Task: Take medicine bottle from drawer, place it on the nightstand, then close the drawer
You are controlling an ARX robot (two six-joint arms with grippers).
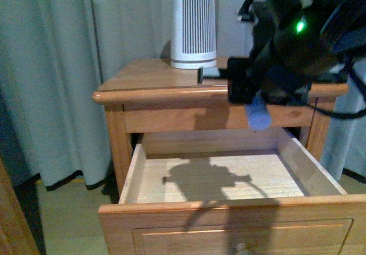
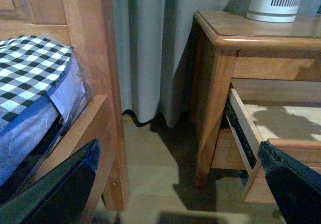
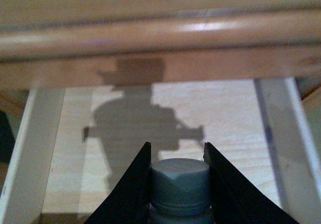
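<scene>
My right gripper (image 1: 257, 111) hangs above the open drawer (image 1: 171, 206), level with the nightstand's front edge, shut on the medicine bottle (image 1: 258, 114), which shows bluish-white below the black hand. In the right wrist view the bottle's ribbed cap (image 3: 179, 183) sits clamped between both black fingers (image 3: 131, 190), over the drawer's pale floor (image 3: 220, 108). The nightstand (image 1: 146, 75) top lies just behind. My left gripper (image 2: 180, 184) is open, low beside the bed, with the nightstand (image 2: 215, 83) and the drawer's side (image 2: 243, 133) ahead of it.
A tall white slatted device (image 1: 194, 27) stands at the back of the nightstand top. Grey curtains (image 1: 51, 66) hang behind. A wooden bed frame (image 2: 93, 73) with a checked cover (image 2: 25, 68) stands to the left. The open drawer's front (image 1: 240, 232) shows below.
</scene>
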